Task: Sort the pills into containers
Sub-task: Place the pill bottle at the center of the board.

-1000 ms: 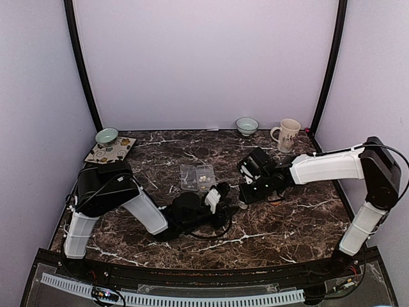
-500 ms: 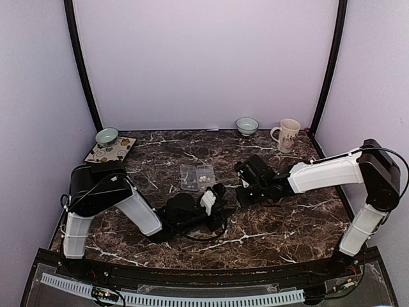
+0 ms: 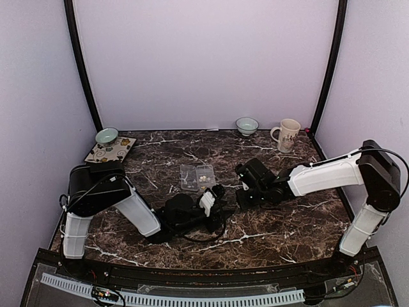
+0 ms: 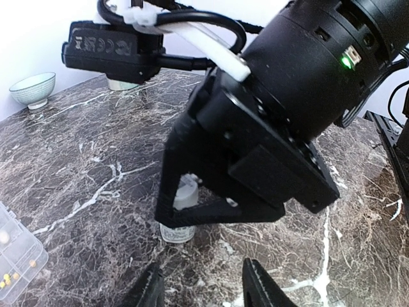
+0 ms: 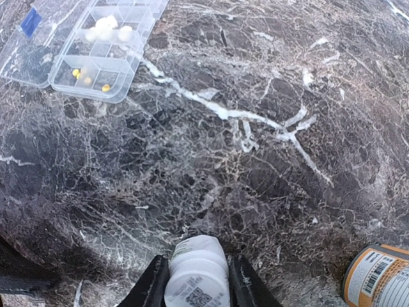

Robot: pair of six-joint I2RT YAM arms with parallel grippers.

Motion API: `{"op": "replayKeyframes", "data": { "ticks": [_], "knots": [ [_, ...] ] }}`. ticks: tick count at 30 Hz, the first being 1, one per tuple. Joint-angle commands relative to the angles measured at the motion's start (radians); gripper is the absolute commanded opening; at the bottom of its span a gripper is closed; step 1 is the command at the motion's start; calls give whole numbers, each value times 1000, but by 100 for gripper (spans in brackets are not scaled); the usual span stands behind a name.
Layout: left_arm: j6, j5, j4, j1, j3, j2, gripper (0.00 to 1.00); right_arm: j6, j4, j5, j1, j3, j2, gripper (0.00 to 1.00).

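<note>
Right pincer is grasping a small white bottle, one finger lying against each side of it. In the left wrist view this bottle is standing upright, its base touching the marble worktop.

Left pincer is hanging released. Its fingers are spread with only worktop showing between them, and it is facing the right pincer from close by.

Pill box is lying flat on the worktop, well apart from the white bottle and further from the arm bases. Its clear lid is folded open beside it.

Pills: a small cluster of cream-white tablets is sitting in one compartment of the box; the count cannot be made out. A neighbouring compartment at the box's end is holding a few small yellow pieces.

Orange bottle is showing near the white bottle, on its right and cropped by the frame edge. Cannot tell whether it is upright.
</note>
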Motion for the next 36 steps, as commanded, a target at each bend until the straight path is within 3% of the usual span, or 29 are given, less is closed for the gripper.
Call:
{"op": "replayKeyframes", "data": {
  "ticks": [1,23,36],
  "knots": [
    [12,4,30,-6,-10,-53,44,11,-30,-14,13,-26,-9,35],
    [27,-16,9,-6,-3,-80,44,0,-39,-12,14,-28,-59,47],
    [16,-51,-118,-23,13,-186,44,-5,-122,-31,22,-17,-165,51]
  ]
}}
